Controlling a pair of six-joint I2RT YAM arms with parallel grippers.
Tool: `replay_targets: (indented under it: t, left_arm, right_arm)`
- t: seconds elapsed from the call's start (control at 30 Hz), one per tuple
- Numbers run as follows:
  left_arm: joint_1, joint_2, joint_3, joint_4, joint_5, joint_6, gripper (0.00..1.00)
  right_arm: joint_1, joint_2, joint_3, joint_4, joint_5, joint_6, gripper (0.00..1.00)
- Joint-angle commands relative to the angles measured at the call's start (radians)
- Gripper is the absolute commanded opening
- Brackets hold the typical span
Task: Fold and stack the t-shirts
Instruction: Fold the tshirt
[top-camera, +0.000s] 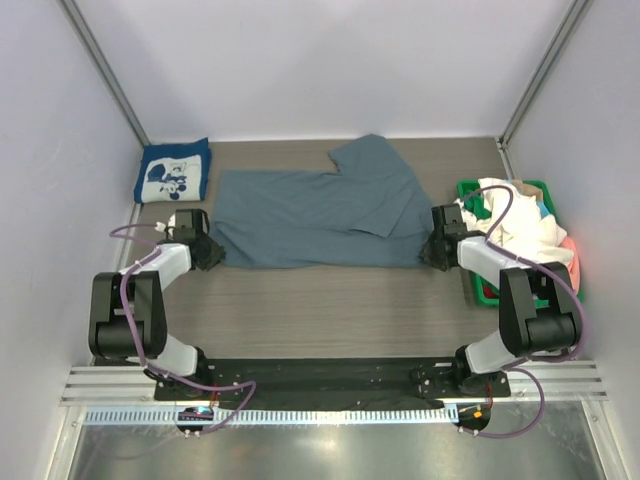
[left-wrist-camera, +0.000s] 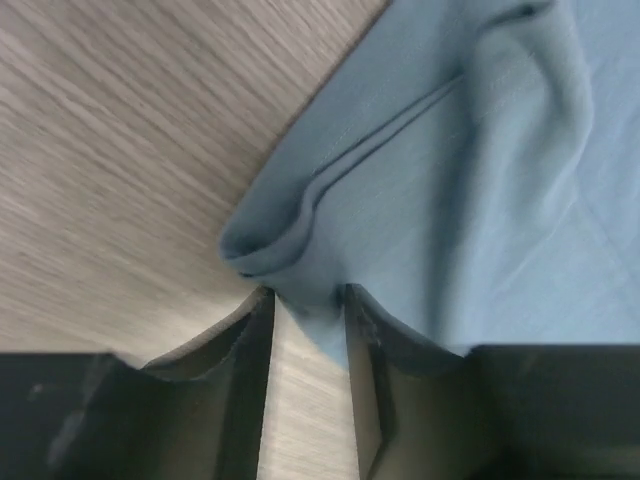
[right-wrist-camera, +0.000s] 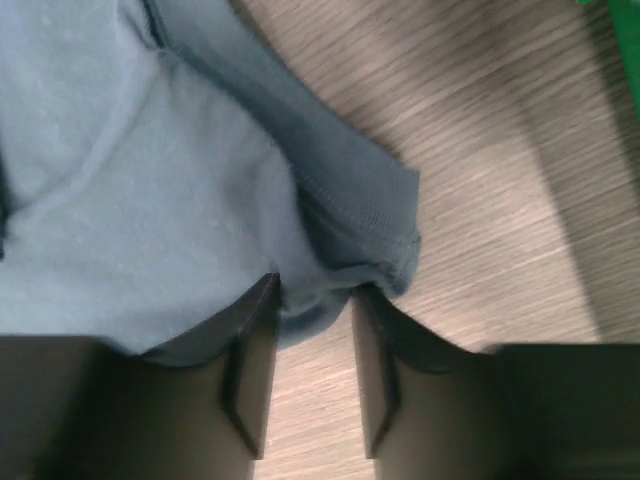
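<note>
A slate-blue t-shirt (top-camera: 320, 215) lies spread across the middle of the wooden table, one sleeve folded over at its right. My left gripper (top-camera: 215, 255) is at its near left corner. In the left wrist view the bunched hem of the blue t-shirt (left-wrist-camera: 450, 200) sits between the closing tips of the left gripper (left-wrist-camera: 308, 300). My right gripper (top-camera: 430, 250) is at the near right corner. There the right gripper (right-wrist-camera: 315, 295) is closing on a fold of the blue cloth (right-wrist-camera: 150, 200). A folded navy t-shirt (top-camera: 172, 172) with a white cartoon print lies at the back left.
A green basket (top-camera: 487, 290) stands at the right edge, just behind my right arm, holding a heap of white and other coloured t-shirts (top-camera: 520, 225). White walls close in the table on the left, back and right.
</note>
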Motion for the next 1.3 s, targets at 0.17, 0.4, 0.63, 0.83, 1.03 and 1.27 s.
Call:
replay_targets:
  t: [0.17,0.4,0.63,0.83,1.03,1.27]
  left_arm:
    - [0.012,0.081,0.165,-0.01,0.065,0.01,0.0]
    - [0.046,-0.112,0.365,-0.261,0.007,0.029,0.0]
    - [0.084,-0.354,0.071,-0.317,0.005,0.006,0.0]
    - [0.104,-0.513,-0.101,-0.396,-0.025,-0.022,0.0]
    - [0.106,-0.65,-0.106,-0.491,-0.01,-0.083,0.11]
    - [0.106,-0.756,-0.039,-0.586,0.008,-0.117,0.58]
  right_arm:
    - [-0.016,0.086,0.089,0.07,-0.046,-0.002,0.01]
    - [-0.022,-0.035,0.419,-0.145,0.036,-0.031,0.01]
    - [-0.038,-0.219,0.065,-0.153,-0.013,0.032,0.01]
    - [-0.039,-0.334,-0.146,-0.146,-0.053,0.079,0.01]
    - [-0.038,-0.515,-0.215,-0.197,-0.083,0.122,0.03]
    - [-0.039,-0.622,-0.161,-0.317,-0.148,0.113,0.72]
